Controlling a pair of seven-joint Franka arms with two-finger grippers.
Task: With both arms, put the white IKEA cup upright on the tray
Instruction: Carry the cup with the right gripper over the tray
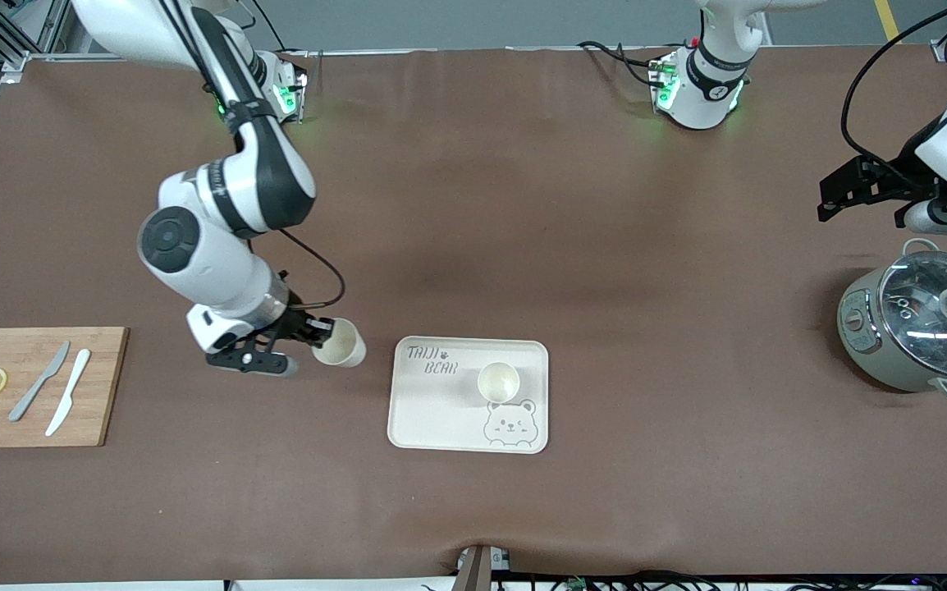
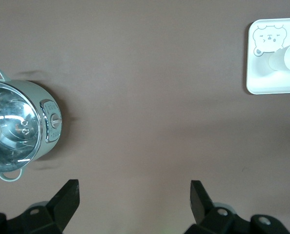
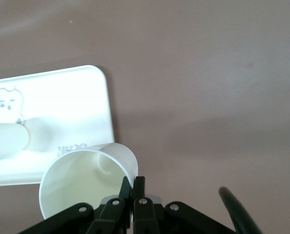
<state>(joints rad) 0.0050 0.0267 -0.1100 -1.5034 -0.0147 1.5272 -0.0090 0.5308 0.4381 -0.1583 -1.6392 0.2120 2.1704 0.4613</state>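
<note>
Right end effector [image 3: 133,195] pinching cup [image 3: 86,178] rim, front view unclear.

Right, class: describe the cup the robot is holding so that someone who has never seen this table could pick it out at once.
Find the cream tray with the bear drawing, in the middle of the table. Beside it, toward the right arm's end, the right gripper has its fingers shut on the rim of a white cup. Unlike the other white cup, which stands upright on the tray, this one is tilted and off the tray.
</note>
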